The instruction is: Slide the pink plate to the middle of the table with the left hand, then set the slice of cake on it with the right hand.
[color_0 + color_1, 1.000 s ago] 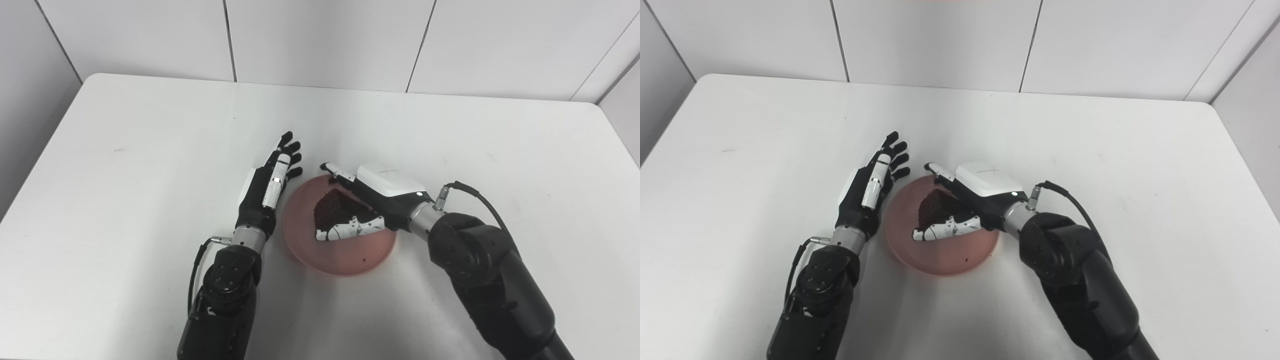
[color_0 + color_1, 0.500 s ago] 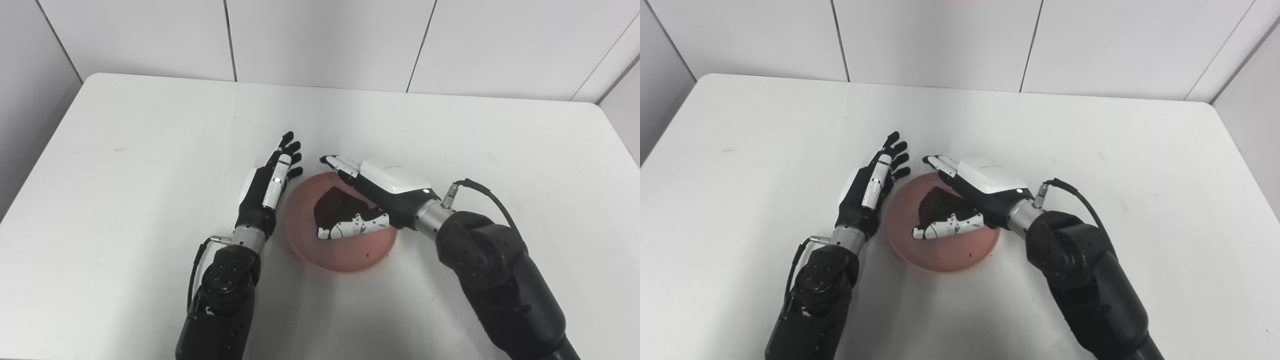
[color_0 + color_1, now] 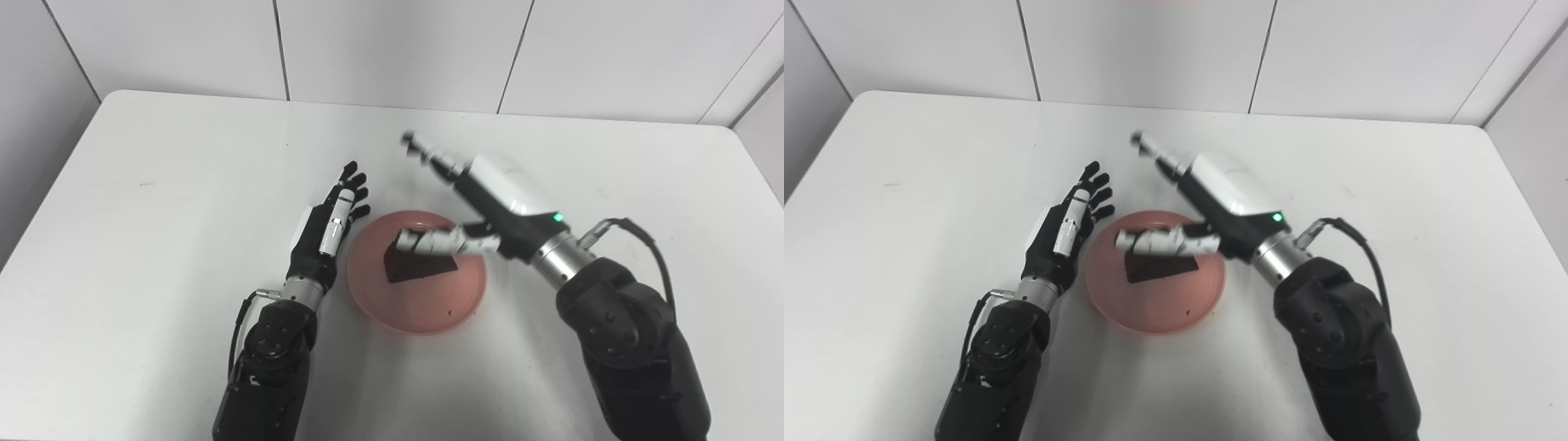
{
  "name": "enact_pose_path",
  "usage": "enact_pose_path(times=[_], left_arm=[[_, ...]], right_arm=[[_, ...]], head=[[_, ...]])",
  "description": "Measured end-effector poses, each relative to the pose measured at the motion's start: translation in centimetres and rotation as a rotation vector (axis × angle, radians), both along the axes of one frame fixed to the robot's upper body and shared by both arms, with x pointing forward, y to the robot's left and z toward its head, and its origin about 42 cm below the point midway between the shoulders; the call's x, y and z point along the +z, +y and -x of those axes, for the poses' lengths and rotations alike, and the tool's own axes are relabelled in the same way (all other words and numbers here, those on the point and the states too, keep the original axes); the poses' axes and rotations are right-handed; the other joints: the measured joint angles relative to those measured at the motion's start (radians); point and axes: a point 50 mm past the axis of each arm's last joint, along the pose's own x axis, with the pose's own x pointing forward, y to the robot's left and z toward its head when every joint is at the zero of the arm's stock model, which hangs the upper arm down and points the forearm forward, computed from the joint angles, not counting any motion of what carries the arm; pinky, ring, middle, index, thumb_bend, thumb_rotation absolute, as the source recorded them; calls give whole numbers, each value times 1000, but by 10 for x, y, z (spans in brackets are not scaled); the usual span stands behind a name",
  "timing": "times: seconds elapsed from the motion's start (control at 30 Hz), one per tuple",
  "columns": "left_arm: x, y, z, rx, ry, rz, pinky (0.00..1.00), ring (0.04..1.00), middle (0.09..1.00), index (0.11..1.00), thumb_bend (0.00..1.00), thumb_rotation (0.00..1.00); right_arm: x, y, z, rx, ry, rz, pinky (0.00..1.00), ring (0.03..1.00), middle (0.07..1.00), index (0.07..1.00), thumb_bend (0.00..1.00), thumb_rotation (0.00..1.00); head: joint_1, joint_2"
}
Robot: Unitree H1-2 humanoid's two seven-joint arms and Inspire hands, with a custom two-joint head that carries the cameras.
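The pink plate [image 3: 422,306] lies on the white table near its middle. A dark brown slice of cake [image 3: 416,264] rests on the plate, near its centre. My right hand [image 3: 484,199] is open and raised above the plate's far side, fingers spread, thumb hovering just over the cake without holding it. My left hand [image 3: 327,226] is open, standing on its edge beside the plate's left rim, fingers pointing away from me. Both show in the right eye view: the cake [image 3: 1157,267] and the plate [image 3: 1157,312].
The white table [image 3: 153,184] has a rounded far edge against a white panelled wall. A small dark crumb [image 3: 450,312] lies on the plate's near right part. The right arm's cable [image 3: 637,229] loops beside the wrist.
My right hand has let go of the cake, opened and lifted up and away from it. The cake now rests on the plate. The left hand has stayed in place.
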Motion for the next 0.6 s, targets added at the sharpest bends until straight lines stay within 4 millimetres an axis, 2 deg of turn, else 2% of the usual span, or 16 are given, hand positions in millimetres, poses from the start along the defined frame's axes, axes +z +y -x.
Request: enact_pose_path(times=[0.03, 0.07, 0.1, 0.13, 0.23, 0.3, 0.37, 0.4, 0.43, 0.6], left_arm=[[-1, 1, 0, 1, -6, -1, 863, 904, 925, 923, 389, 1000], [-2, 2, 1, 3, -18, -1, 857, 902, 922, 918, 389, 1000], [-4, 3, 2, 6, -26, -1, 856, 904, 924, 919, 388, 1000], [-5, 4, 4, 9, -38, -1, 859, 913, 932, 927, 386, 1000], [-9, 8, 10, 19, -74, -20, 885, 928, 946, 939, 363, 1000], [-12, 13, 19, 33, -98, -40, 916, 947, 961, 952, 372, 1000], [-13, 19, 28, 43, -114, -66, 972, 987, 991, 979, 381, 1000], [-14, 22, 32, 47, -116, -72, 988, 995, 997, 987, 386, 1000], [-15, 27, 37, 52, -122, -90, 991, 996, 998, 988, 387, 1000], [-16, 42, 61, 55, -117, -119, 1000, 1000, 1000, 995, 400, 1000]], right_arm=[[1, -6, -3, 10, -27, -75, 846, 952, 997, 999, 821, 1000], [1, -11, -5, 5, -52, -155, 905, 981, 999, 1000, 788, 1000], [-3, -18, -10, -2, -62, -241, 940, 993, 1000, 1000, 799, 1000], [-10, -25, -14, -21, -60, -319, 981, 998, 1000, 1000, 860, 1000], [-50, -47, -25, -70, 55, -488, 997, 1000, 1000, 1000, 901, 1000], [-86, -62, -24, -115, 168, -556, 1000, 1000, 1000, 1000, 910, 1000], [-111, -71, -13, -160, 240, -595, 1000, 1000, 1000, 1000, 850, 1000], [-119, -73, -7, -173, 260, -605, 1000, 1000, 1000, 1000, 798, 1000], [-127, -75, -1, -183, 282, -616, 1000, 1000, 1000, 1000, 788, 1000], [-146, -66, 16, -172, 363, -766, 1000, 1000, 1000, 1000, 532, 1000]], head=[[-5, -6], [-8, -11], [-8, -12], [-12, -17], [-17, -23], [-20, -26], [-20, -32], [-21, -34], [-21, -34], [-25, -44]])
